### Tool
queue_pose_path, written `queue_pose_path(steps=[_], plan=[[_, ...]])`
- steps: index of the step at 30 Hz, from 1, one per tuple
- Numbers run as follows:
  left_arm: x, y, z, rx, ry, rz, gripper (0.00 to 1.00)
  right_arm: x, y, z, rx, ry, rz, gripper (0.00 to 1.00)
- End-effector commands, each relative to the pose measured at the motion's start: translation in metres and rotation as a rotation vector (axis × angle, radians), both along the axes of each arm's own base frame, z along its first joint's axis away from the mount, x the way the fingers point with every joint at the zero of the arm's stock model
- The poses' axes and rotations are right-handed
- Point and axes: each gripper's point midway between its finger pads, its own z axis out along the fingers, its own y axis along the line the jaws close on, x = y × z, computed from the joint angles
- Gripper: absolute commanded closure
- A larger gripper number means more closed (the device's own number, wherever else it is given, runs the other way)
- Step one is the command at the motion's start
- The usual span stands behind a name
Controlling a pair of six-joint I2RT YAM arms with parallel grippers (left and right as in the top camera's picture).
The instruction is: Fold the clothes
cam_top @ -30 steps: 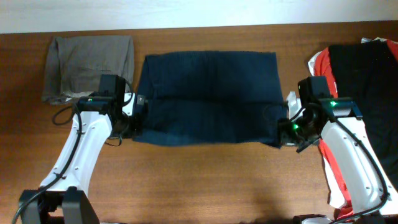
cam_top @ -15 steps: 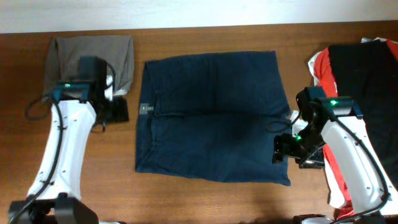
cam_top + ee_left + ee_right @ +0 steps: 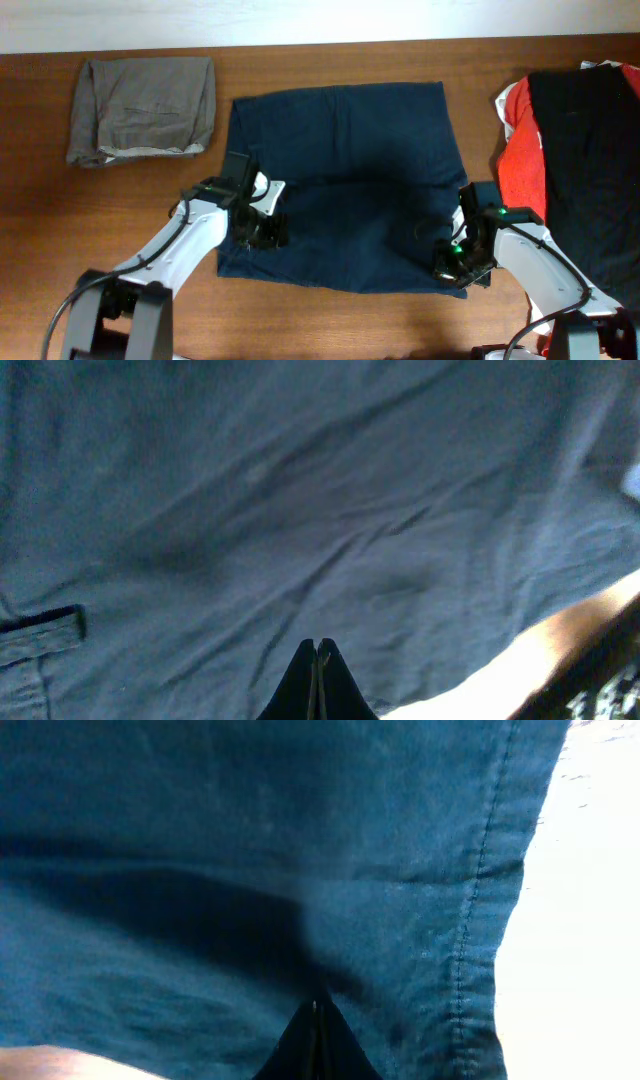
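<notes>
A navy blue garment (image 3: pixel 340 170) lies flat in a rectangle in the middle of the wooden table (image 3: pixel 330 320). My left gripper (image 3: pixel 265 230) is shut and rests on the garment's lower left part. In the left wrist view its closed fingertips (image 3: pixel 317 645) sit against wrinkled navy cloth (image 3: pixel 300 510). My right gripper (image 3: pixel 450 265) is shut over the garment's lower right corner. In the right wrist view its closed tips (image 3: pixel 318 1007) lie on the cloth (image 3: pixel 250 820) beside a stitched hem. I cannot see any cloth pinched in either gripper.
A folded grey garment (image 3: pixel 145 105) lies at the back left of the table. A pile of red and black clothes (image 3: pixel 570 130) covers the right side. Bare wood runs along the front edge.
The navy garment was spread down towards the front. The left arm swung out to the grey garment and came back onto the navy cloth's lower left. The right gripper moved down to the lower right corner.
</notes>
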Motion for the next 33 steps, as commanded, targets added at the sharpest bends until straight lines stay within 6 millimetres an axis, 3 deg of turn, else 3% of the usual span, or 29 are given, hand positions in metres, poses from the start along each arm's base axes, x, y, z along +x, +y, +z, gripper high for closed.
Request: queue_pose_path(steps=[1, 5, 6, 8, 15, 18, 20, 21, 23, 25, 29, 32, 33], plan=[[-0.019, 0.009, -0.033, 0.068, 0.115, 0.009, 0.99, -0.016, 0.002, -0.006, 0.009, 0.051, -0.021, 0.95], [-0.046, 0.021, -0.06, 0.139, 0.283, 0.009, 0.99, -0.031, 0.003, -0.007, 0.016, 0.109, -0.023, 0.88], [-0.054, 0.033, -0.066, 0.21, 0.315, 0.01, 0.99, -0.032, 0.006, -0.006, 0.034, 0.113, -0.025, 0.86], [-0.063, 0.053, -0.068, 0.323, 0.347, 0.03, 0.99, -0.034, 0.006, -0.005, 0.035, 0.12, -0.026, 0.85], [-0.071, 0.06, -0.058, 0.327, 0.425, 0.07, 0.99, -0.034, 0.006, -0.006, 0.03, 0.121, -0.028, 0.84], [-0.048, 0.062, -0.023, 0.3, 0.358, 0.109, 0.99, -0.033, 0.006, -0.006, 0.032, 0.116, -0.028, 0.84], [-0.027, 0.057, 0.007, 0.266, 0.244, 0.121, 0.99, -0.022, 0.006, 0.002, 0.032, 0.09, -0.027, 0.84], [-0.012, 0.054, 0.034, 0.238, 0.153, 0.13, 0.99, -0.014, 0.006, 0.008, 0.033, 0.072, -0.027, 0.84], [0.012, 0.053, 0.073, 0.22, -0.005, 0.162, 0.99, 0.014, 0.007, 0.029, 0.036, -0.001, -0.026, 0.84], [0.035, 0.052, 0.086, 0.203, -0.127, 0.186, 0.99, 0.045, 0.008, 0.05, 0.039, -0.103, -0.024, 0.85], [0.048, 0.091, 0.045, 0.371, -0.057, 0.26, 0.95, 0.066, -0.002, 0.05, -0.018, -0.183, -0.005, 0.85], [0.058, 0.103, -0.001, 0.278, 0.071, 0.275, 0.93, 0.079, -0.024, 0.047, -0.15, -0.237, -0.012, 0.87], [0.062, 0.1, -0.007, 0.224, 0.082, 0.271, 0.94, 0.083, -0.028, 0.048, -0.172, -0.253, -0.015, 0.89]])
